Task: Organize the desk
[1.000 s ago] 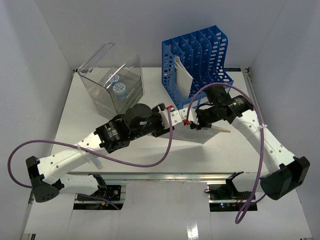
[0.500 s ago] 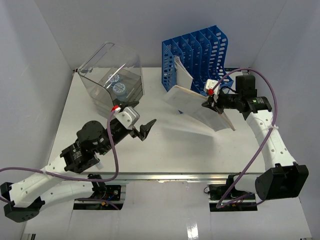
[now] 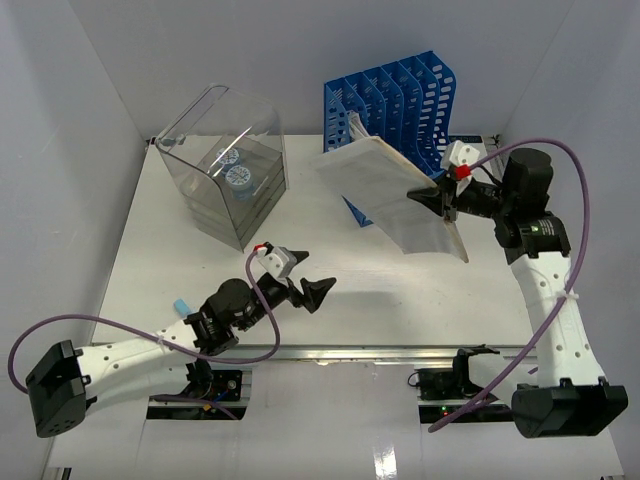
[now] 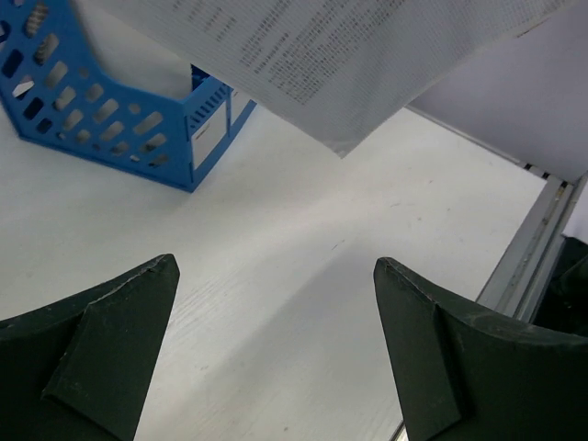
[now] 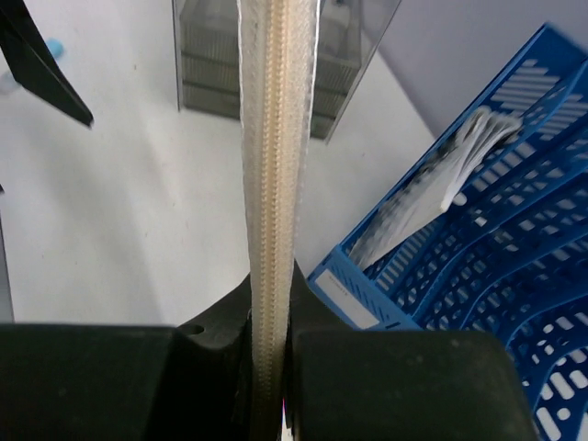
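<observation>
With the left gripper point(image 4: 276, 276) now released and withdrawn, jaws wide above the desk point(image 3: 400, 290), the right gripper point(image 3: 443, 197) alone clamps the document pouch point(image 3: 390, 195) by its zipper edge, raised beside the file rack point(image 3: 400, 95), apparently ready for slotting.

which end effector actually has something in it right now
The right end effector, shut on the zippered mesh pouch; the left end effector is wide open and empty.
</observation>
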Robot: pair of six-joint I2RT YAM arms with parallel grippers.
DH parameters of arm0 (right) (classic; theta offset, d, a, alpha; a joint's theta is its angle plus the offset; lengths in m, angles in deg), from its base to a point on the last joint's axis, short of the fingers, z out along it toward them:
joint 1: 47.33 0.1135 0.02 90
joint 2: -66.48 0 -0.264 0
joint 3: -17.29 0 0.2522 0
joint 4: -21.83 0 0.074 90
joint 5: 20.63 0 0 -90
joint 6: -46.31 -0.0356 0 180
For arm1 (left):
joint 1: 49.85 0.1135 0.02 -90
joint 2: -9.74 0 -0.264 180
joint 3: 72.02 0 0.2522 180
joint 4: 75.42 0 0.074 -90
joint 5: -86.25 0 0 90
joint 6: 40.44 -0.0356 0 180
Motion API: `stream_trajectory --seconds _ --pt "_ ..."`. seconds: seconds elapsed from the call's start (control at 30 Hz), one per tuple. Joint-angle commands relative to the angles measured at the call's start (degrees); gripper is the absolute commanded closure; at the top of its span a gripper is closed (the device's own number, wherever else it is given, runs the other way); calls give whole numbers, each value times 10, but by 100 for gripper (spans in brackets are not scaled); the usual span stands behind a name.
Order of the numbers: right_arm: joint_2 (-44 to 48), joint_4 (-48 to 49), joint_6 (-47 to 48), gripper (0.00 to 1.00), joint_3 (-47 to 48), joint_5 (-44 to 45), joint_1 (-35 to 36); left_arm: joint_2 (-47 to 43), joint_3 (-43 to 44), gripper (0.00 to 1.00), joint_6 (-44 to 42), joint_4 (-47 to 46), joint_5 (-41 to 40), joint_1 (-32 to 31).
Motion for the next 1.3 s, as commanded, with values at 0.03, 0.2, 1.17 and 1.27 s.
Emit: stream_trajectory --seconds 0.03,0.2,1.17,1.27 --pt "57 121 -137 92 -3 -98 -21 57 -1 2 21 -236 107 46" --pt "91 163 -199 92 -22 -145 -24 142 49 2 76 -301 238 125" --pt "143 133 -173 50 -106 -184 -25 147 253 100 63 -31 516 191" --pt "127 25 -79 39 -86 -173 -25 130 280 100 1 91 509 190"
